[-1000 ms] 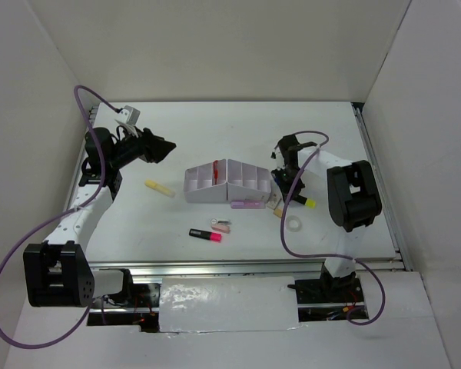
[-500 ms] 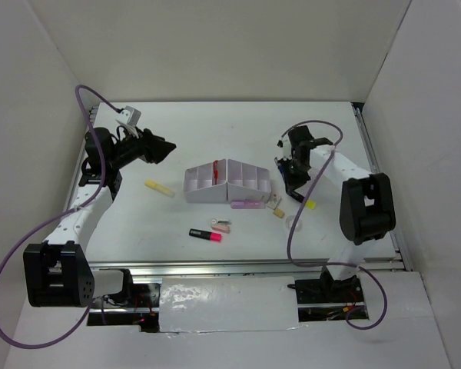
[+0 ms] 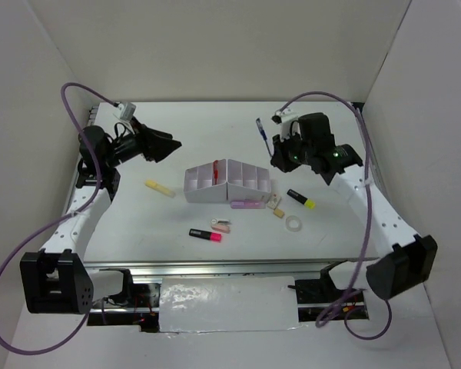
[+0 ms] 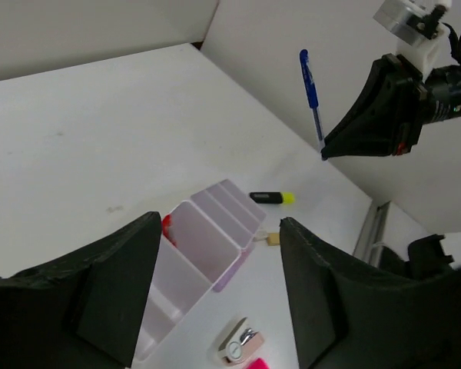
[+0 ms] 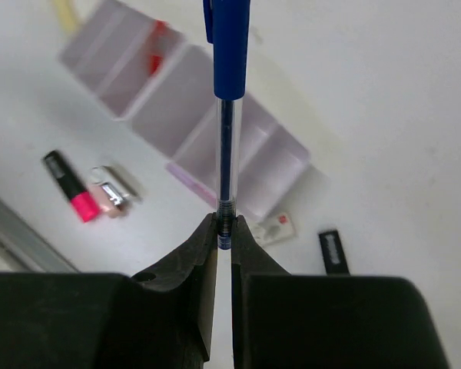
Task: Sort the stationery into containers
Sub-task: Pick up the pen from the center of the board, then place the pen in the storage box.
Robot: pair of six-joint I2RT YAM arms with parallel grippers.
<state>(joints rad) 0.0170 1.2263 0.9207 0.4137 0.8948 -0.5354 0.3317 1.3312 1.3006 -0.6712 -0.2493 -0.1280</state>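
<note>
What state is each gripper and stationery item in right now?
blue plastic pen: lifted, slanted, pinched at its lower end.
right gripper: fingers shut on the pen.
left gripper: open, empty.
white plastic desk organiser: standing on table, red item inside.
black-yellow highlighter: lying loose on table.

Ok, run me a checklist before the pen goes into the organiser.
1. Grip: right gripper is shut on the blue pen, pinching one end. Ok.
2. Pen lifted off everything: it is held slanted in the air, touching nothing else. Ok.
3. Pen over a compartment: from above it sits to the right of the organiser and beyond it, not over it. Not ok.
4. Free compartment: several look empty; one holds a red item. Ok.
5. Left gripper out of the way: open, empty, well left of the organiser. Ok.
6. Whether the grip is firm enough for tilting the pen: cannot tell.
</note>
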